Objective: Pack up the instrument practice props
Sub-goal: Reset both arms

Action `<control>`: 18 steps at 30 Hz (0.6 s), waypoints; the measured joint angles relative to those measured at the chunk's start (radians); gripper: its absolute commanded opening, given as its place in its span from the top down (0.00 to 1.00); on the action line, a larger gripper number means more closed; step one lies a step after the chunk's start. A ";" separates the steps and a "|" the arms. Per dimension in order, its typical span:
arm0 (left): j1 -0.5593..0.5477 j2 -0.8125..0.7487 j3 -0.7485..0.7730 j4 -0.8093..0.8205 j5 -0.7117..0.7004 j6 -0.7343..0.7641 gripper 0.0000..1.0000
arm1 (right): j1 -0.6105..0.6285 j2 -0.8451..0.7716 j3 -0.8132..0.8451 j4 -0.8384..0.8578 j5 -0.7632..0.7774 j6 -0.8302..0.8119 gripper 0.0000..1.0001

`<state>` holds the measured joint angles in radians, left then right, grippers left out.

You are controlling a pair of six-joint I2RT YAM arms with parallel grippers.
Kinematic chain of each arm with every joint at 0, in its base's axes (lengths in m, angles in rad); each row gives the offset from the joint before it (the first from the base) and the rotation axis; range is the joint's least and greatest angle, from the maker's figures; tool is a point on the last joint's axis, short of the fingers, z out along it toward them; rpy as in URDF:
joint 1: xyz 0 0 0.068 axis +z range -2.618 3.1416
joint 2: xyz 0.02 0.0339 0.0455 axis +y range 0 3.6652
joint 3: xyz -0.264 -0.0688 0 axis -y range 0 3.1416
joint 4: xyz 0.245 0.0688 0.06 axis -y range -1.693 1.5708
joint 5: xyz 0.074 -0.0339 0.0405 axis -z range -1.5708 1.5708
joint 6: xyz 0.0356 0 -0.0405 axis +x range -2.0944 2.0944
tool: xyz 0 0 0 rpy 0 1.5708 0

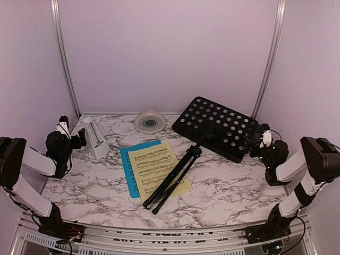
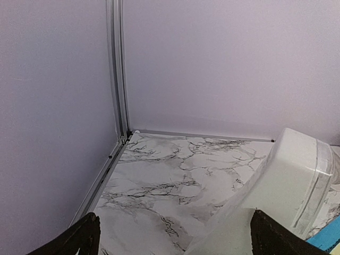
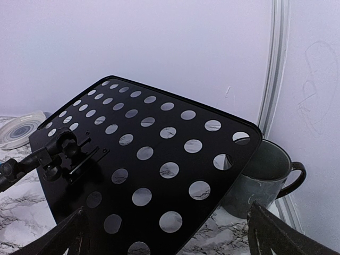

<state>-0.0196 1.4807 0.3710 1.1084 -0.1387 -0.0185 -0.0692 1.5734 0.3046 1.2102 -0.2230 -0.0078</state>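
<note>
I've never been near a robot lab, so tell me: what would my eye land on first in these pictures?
The black hole-punched music stand lies toppled at the right rear of the marble table. Its folded legs stretch across a yellow sheet-music page that overlaps a blue page at centre. A white pyramid metronome stands upright at the left, and a dark mug sits partly hidden behind the stand's corner.

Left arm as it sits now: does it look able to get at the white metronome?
Probably yes. The left tool is open and pointed at the metronome, which stands upright just ahead of it, offset toward its right finger. Nothing shows between them, so a short advance should do.
</note>
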 measured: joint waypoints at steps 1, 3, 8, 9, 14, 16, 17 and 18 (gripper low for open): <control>0.000 0.000 0.000 0.000 0.000 0.000 0.00 | 0.000 0.000 0.000 0.000 0.000 0.000 0.00; 0.000 0.000 0.000 0.000 0.000 0.000 0.00 | 0.000 0.000 0.000 0.000 0.000 0.000 0.00; 0.000 0.000 0.000 0.000 0.000 0.000 0.00 | 0.000 0.000 0.000 0.000 0.000 0.000 0.00; 0.000 0.000 0.000 0.000 0.000 0.000 0.00 | 0.000 0.000 0.000 0.000 0.001 0.000 0.00; 0.000 0.000 0.000 0.000 0.000 0.000 0.00 | 0.005 0.000 0.000 0.000 0.004 0.000 0.00; 0.000 0.000 0.000 0.000 0.000 0.000 0.00 | 0.005 0.000 -0.002 0.008 -0.020 -0.008 0.00; 0.000 0.000 0.000 0.000 0.000 0.000 0.00 | 0.005 0.000 -0.007 0.020 -0.031 -0.012 0.00; 0.000 0.000 0.000 0.000 0.000 0.000 0.00 | 0.005 0.000 -0.013 0.032 -0.036 -0.013 0.00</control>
<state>-0.0196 1.4807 0.3710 1.1084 -0.1387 -0.0185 -0.0647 1.5734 0.2913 1.2427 -0.2592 -0.0204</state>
